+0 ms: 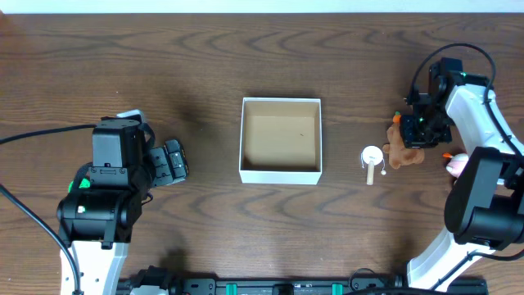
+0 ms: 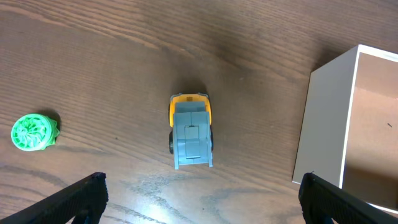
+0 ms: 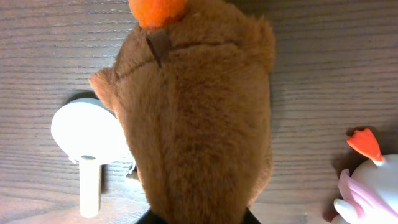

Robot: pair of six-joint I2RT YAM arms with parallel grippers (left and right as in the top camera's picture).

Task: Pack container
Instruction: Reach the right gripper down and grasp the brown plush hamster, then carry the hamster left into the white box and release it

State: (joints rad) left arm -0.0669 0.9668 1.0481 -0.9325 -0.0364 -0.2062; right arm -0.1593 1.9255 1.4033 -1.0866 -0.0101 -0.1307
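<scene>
The container (image 1: 280, 139) is a small square box with white walls and a brown, empty inside, at the table's middle; its left wall shows in the left wrist view (image 2: 323, 121). My right gripper (image 1: 420, 131) is shut on a brown plush toy (image 1: 401, 149) with an orange tip, right of the box. The plush (image 3: 199, 112) fills the right wrist view and hides most of the fingers (image 3: 199, 219). My left gripper (image 1: 169, 161) is open and empty, left of the box. In the left wrist view its fingers (image 2: 199, 196) are spread just short of a blue and yellow toy truck (image 2: 191, 132).
A white disc on a short peg (image 1: 372, 160) lies between the box and the plush, also in the right wrist view (image 3: 86, 134). A white and pink toy with an orange tip (image 1: 455, 162) lies right of the plush (image 3: 370, 183). A green round toy (image 2: 34, 132) lies left of the truck.
</scene>
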